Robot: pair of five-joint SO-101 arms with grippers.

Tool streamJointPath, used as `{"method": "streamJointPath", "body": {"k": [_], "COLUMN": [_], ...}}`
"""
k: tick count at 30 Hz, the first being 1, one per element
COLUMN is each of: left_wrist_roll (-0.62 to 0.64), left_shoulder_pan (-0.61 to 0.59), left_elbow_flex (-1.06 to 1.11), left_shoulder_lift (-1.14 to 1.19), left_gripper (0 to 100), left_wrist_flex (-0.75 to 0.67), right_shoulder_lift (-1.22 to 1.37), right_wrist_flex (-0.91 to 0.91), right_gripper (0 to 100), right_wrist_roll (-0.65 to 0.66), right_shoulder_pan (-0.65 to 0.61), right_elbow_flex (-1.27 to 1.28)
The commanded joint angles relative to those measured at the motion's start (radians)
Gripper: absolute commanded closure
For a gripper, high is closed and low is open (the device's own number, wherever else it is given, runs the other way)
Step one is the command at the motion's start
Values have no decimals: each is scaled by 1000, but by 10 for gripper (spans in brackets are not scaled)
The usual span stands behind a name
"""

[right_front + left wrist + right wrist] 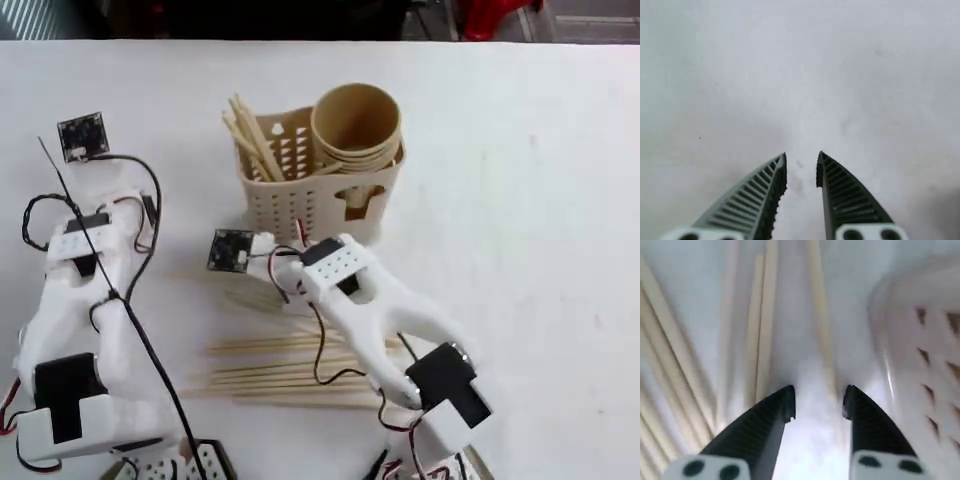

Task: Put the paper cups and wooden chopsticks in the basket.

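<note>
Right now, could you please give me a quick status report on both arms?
Left gripper open over bare table. Right gripper open, low over loose wooden chopsticks beside the basket. Paper cups and some chopsticks already in.

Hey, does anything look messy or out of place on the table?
Yes: loose wooden chopsticks lie scattered on the table before the basket, under the right arm, some askew. Other chopsticks lean out of the basket's corner beside the stacked paper cups.

Room to pass lies along the table (540,200) at right; the basket (300,195) blocks upper centre, and loose chopsticks (270,375) clutter lower centre.
</note>
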Motion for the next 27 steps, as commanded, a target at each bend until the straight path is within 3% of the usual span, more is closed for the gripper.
{"method": "streamJointPath", "body": {"k": [1, 5, 14, 21, 27], "left_wrist_roll": [-12, -12, -12, -12, -14], "left_shoulder_pan": [12, 10, 10, 10, 13], "left_elbow_flex": [-9, -9, -9, -11, -9], "left_shoulder_lift": [-12, -13, -13, -12, -12], "left_gripper": [883, 883, 883, 881, 881], "left_wrist_flex": [-20, -20, -20, -21, -21], "right_shoulder_lift": [-10, -10, -114, -552, -966], "right_wrist_flex": [-28, -27, 42, 188, 202], "right_gripper": [853, 988, 982, 982, 982], "right_wrist_roll": [6, 2, -3, -110, -361], "right_shoulder_pan": [10, 10, 10, -12, -45], "right_elbow_flex": [3, 5, 63, 120, 51]}}
